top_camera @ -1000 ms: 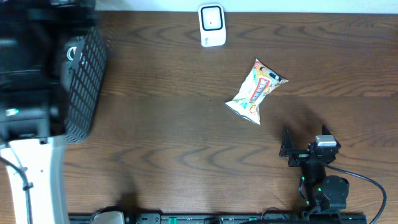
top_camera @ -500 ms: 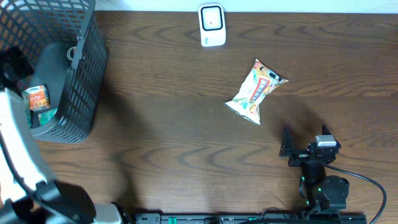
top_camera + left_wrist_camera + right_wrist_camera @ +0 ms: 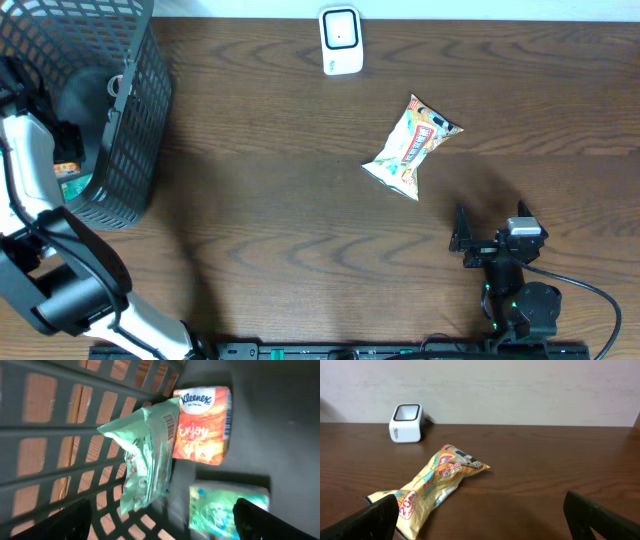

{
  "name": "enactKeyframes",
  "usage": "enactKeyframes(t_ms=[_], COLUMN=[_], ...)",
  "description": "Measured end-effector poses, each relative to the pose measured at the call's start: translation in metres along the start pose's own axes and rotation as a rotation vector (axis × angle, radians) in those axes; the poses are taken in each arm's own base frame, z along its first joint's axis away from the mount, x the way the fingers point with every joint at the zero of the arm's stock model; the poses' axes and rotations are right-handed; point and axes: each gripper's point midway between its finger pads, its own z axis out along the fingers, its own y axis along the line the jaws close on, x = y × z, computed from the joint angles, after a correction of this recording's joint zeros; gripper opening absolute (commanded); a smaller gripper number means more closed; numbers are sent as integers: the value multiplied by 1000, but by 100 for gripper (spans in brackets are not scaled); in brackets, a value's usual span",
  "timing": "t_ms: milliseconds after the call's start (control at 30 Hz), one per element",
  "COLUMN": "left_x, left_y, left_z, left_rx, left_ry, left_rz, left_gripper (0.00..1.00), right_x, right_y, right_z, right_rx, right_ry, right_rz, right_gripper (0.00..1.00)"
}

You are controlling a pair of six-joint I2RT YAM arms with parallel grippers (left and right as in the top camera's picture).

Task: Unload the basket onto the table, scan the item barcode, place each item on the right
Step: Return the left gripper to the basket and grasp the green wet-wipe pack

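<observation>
Blurred green pack (image 3: pixel 227 510) in the basket (image 3: pixel 285 435), perhaps tissues; basket's left side beyond the overhead edge.

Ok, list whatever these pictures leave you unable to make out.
1. Snack bag: overhead and right wrist views show only its printed front. No barcode shows, and its underside is hidden.
2. Basket contents: in the overhead view, the left arm and the basket's wall cover most of them.
3. Green pack: left wrist view, blurred, label unreadable.
4. Pale green bag: left wrist view, barcode stripes show but the digits are too small.
</observation>
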Motion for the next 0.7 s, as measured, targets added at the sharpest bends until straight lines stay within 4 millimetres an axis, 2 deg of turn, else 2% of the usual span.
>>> enactKeyframes(t_ms=[233, 333, 700], left_x=[4, 4, 10], left_y=[-1, -1, 12], left_z=[23, 28, 37], left_rx=[-44, -51, -43], left_ry=[50, 55, 62], left_rz=[30, 34, -46], left_gripper=[89, 84, 84], right_x=[0, 0, 0], right_y=[0, 0, 0], right_z=[0, 0, 0], right_rx=[0, 0, 0], right_ry=[0, 0, 0], right_rz=[0, 0, 0], right_gripper=[99, 99, 99])
